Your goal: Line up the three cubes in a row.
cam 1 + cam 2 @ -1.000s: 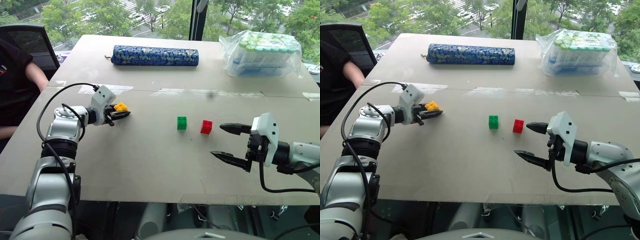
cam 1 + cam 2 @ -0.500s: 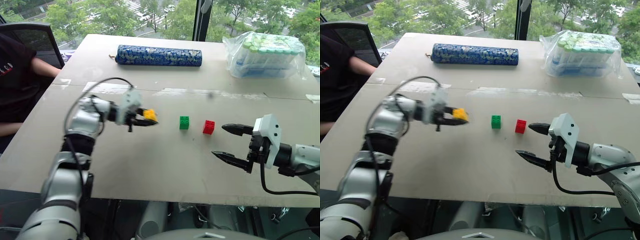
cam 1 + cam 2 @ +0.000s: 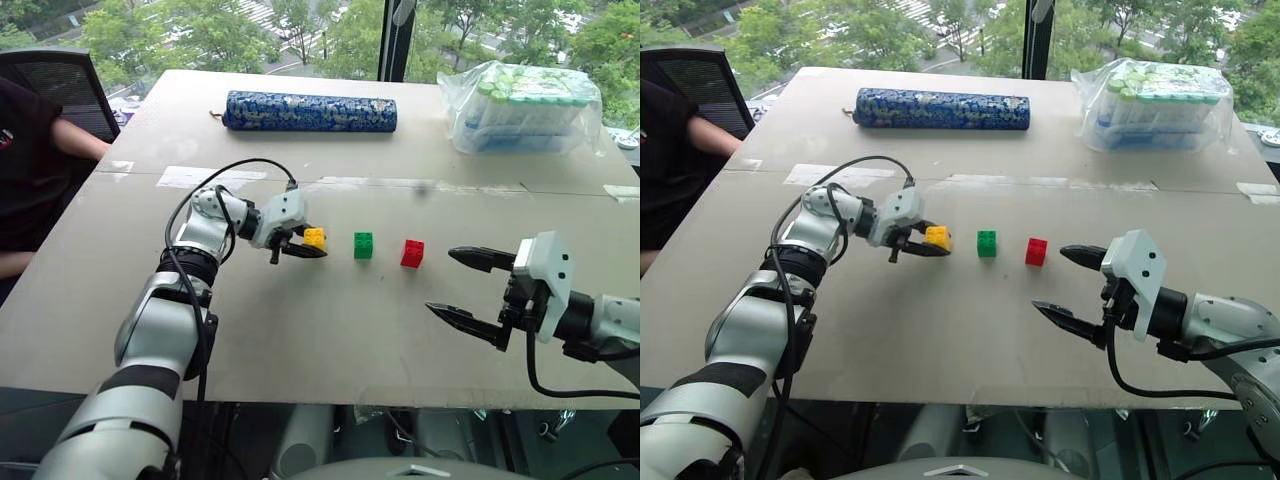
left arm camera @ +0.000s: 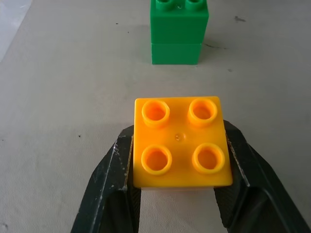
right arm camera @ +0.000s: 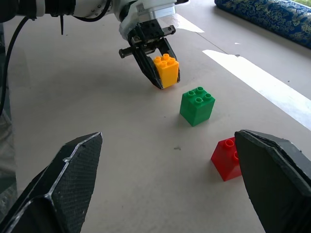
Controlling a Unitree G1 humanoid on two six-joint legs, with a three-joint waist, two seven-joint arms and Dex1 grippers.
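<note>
L gripper (image 3: 308,245) was clamped on the small yellow studded plastic brick (image 3: 314,237), studs up, low over the grey worktop (image 3: 300,330) just at 9 o'clock of the small green studded plastic brick (image 3: 363,245). Small red studded plastic brick (image 3: 412,253) sat near, at 3 o'clock of green, all 3 roughly in a row. R gripper (image 3: 466,290) hung w/ fingers spread wide, holding nothing, at approx 4 o'clock of red, apart from it.

Three cubes, one yellow cube (image 3: 315,237), one green cube (image 3: 364,245), one red cube (image 3: 412,253); one blue cylinder (image 3: 309,111).
</note>
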